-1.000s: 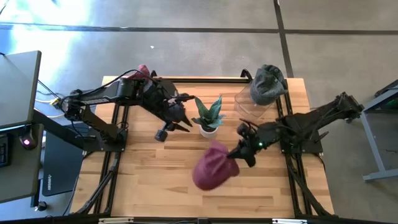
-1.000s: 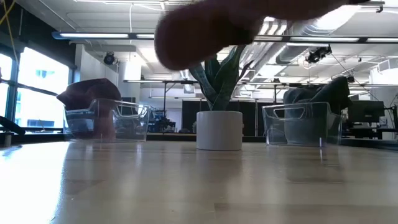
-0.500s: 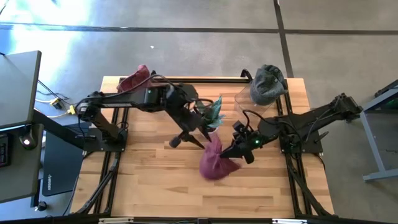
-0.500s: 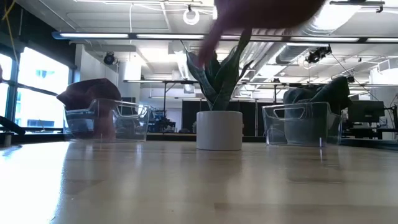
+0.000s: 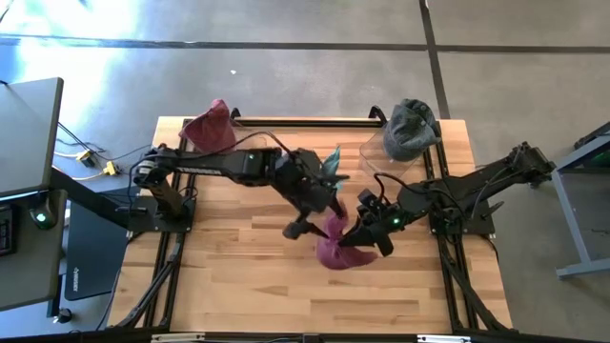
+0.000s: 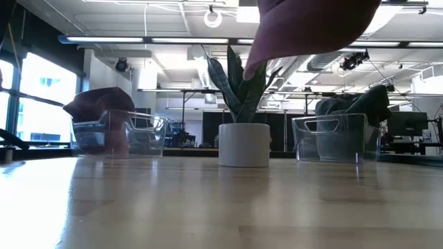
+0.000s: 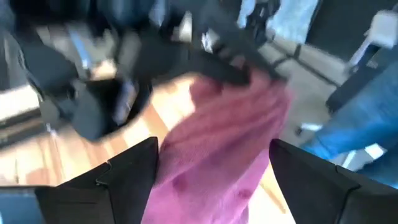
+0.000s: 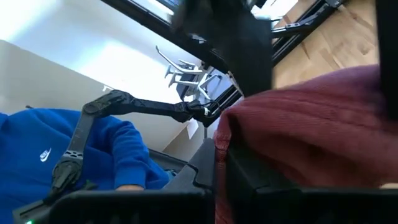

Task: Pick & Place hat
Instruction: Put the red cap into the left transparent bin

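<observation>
While the maroon hat (image 5: 335,250) hangs above the table (image 5: 219,276), just in front of the plant (image 5: 329,170), both arms meet at it. The left gripper (image 5: 307,225) reaches in from the plant's left with its jaws spread, the cloth lying between them in its wrist view. The right gripper (image 5: 367,232) pinches the hat's right edge and carries its weight.

This looks like a handover. To do it well, the left jaws should likely press together on a thick fold near the hat's top before the right ones let go; a thin pinch of knit could slip.

Left of the plant, at the table's back corner, a clear bin (image 6: 121,133) holds another maroon hat (image 5: 210,124). Right of the plant, a second bin (image 5: 389,160) carries a grey hat (image 5: 410,129).

The plant is the main obstacle: its leaves stand just behind the left arm, so a sweep toward either bin could probably catch them or tip the pot (image 6: 243,144). Lifting first seems safer.
</observation>
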